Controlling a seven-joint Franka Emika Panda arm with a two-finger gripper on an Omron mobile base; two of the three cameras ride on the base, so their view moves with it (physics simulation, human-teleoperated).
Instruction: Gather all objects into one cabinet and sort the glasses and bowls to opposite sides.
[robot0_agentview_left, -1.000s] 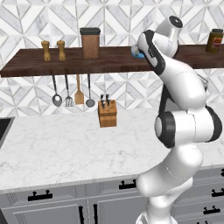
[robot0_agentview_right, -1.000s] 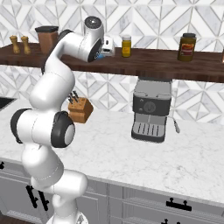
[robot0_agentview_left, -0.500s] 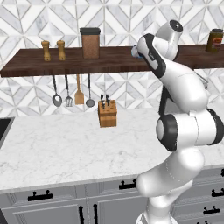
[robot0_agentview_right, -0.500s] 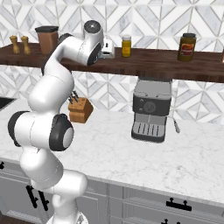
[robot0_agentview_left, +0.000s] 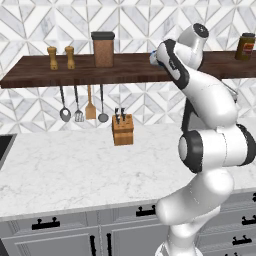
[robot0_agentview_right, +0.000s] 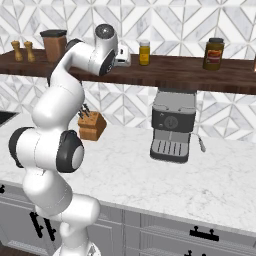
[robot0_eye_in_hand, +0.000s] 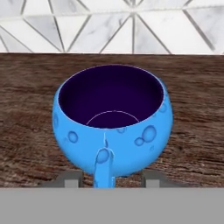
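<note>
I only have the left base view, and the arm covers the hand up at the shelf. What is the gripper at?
Observer: The hand view shows a squat bright blue glossy mug upright on the dark brown wooden shelf, with its handle pointing between the gripper fingertips.
Reviewer: Clamped?
Observer: Cannot tell. The fingertips flank its base, but contact is unclear.
Reviewer: Anything nearby?
Observer: The right base view shows a small yellow jar on the shelf near the hand.

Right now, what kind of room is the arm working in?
A kitchen, rendered. A marble counter over grey cabinet doors carries a coffee machine and a knife block; utensils hang under a dark wooden shelf with jars, where a blue mug stands.
</note>
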